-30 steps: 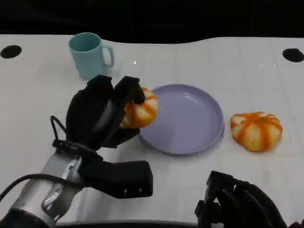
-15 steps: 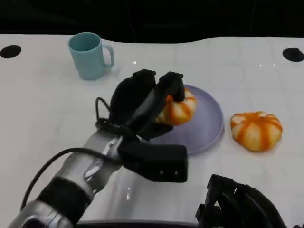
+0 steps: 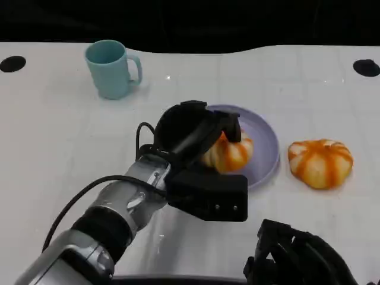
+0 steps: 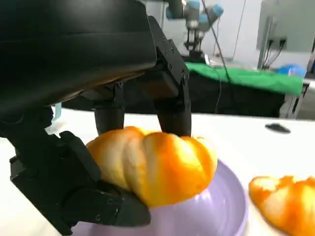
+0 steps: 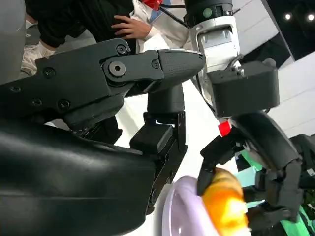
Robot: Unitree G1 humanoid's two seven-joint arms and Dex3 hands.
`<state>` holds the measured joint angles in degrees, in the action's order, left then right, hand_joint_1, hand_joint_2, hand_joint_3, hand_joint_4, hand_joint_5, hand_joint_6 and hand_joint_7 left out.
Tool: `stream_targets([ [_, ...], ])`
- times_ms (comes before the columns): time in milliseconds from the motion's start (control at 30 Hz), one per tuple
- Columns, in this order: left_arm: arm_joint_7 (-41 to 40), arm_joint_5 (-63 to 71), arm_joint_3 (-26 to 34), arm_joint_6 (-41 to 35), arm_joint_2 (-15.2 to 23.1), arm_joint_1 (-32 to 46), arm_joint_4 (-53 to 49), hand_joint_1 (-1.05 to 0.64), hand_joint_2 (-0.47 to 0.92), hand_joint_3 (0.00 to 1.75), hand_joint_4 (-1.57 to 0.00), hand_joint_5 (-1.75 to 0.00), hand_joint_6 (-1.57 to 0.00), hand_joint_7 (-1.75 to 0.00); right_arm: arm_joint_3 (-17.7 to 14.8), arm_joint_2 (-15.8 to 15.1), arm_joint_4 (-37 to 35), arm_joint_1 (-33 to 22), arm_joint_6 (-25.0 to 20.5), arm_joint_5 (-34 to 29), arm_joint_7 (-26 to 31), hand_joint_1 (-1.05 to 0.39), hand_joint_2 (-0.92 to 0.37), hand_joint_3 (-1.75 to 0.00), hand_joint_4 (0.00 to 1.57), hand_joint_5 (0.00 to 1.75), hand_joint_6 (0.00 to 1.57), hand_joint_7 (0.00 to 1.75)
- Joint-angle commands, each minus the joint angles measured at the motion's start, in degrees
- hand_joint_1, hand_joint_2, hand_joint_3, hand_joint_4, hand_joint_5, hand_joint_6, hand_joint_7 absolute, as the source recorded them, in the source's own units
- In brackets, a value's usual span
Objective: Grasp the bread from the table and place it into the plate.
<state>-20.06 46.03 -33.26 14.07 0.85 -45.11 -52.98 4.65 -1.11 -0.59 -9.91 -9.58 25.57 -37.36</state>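
Placement step, head view. The left hand (image 3: 196,133) has 1 bread (image 3: 228,151) between slightly spread fingers and holds it over the near-left part of the plate (image 3: 264,139); the left wrist view shows the bread just above the plate floor, contact uncertain. The right hand (image 3: 303,255) is raised above the table's near edge, holding nothing; whether its fingers are spread or curled cannot be told. A 2nd bread (image 3: 320,163) lies on the table just right of the plate. Next move, as judged: lower slightly, spread the fingers, withdraw clear.

plate (image 3: 267,142): near side hidden by left hand (image 3: 193,133) | right hand (image 3: 303,255): cut off
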Motion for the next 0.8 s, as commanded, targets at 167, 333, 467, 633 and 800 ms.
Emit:
stream_targets([
  [167, 7.3, 3.6, -3.9, -8.6, 1.1, -1.9, 1.6, -0.69, 0.92, 0.09, -0.27, -0.3, -0.28, 0.0, -0.1, -0.8, 0.9, -0.4, 0.3, 0.1, -0.2, -0.71, -0.92, -0.25, 0.87, 1.55, 0.78, 1.33],
  [333, 10.7, 3.7, -4.4, -10.3, 2.5, -1.4, 4.6, -0.89, 0.92, 0.29, -0.11, -0.18, -0.09, 0.0, -0.1, -0.5, 0.4, -0.2, 0.8, 0.3, -0.5, -0.7, -0.92, -0.26, 0.87, 1.55, 0.78, 1.34],
  [467, 12.7, 2.8, -3.9, -10.5, 3.6, -0.7, 7.2, -0.93, 0.92, 0.33, -0.1, -0.18, -0.08, 0.0, -0.1, -0.4, 0.7, -0.2, 0.3, 0.4, -0.1, -0.71, -0.92, -0.24, 0.87, 1.56, 0.78, 1.34],
  [633, 14.7, 0.7, -2.1, -10.2, 5.3, 1.8, 12.8, -0.93, 0.92, 0.34, -0.14, -0.19, -0.1, -0.01, -0.2, -0.5, 0.9, -0.2, 0.3, 0.2, 0.2, -0.71, -0.92, -0.24, 0.87, 1.56, 0.78, 1.35],
  [800, 15.4, -5.5, 2.5, -6.6, 7.2, 7.3, 20.1, -0.8, 0.92, 0.22, -0.3, -0.27, -0.22, -0.06, -0.4, -0.8, 1.1, 0.0, -0.2, 0.3, 0.1, -0.71, -0.92, -0.25, 0.87, 1.56, 0.77, 1.35],
])
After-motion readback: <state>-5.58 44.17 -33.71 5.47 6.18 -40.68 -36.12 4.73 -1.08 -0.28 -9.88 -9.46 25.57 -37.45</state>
